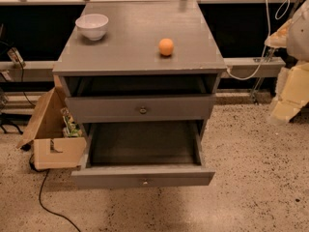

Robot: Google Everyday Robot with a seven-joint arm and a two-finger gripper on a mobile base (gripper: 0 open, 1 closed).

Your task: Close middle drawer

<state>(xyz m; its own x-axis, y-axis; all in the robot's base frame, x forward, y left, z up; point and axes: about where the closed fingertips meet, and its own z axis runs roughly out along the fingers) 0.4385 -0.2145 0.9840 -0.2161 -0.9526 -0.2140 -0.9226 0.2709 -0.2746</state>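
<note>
The flat grey wooden middle drawer (144, 175) is hanging open; our pale, blocky pincer (288, 98) is hovering right of it, its grip is open.

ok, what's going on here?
Nothing is being handled yet. The middle drawer stands pulled far out and looks empty; it has not been closed. The robot's gripper is off to the right of the cabinet, touching nothing. A white bowl and an orange ball sit on top.
</note>
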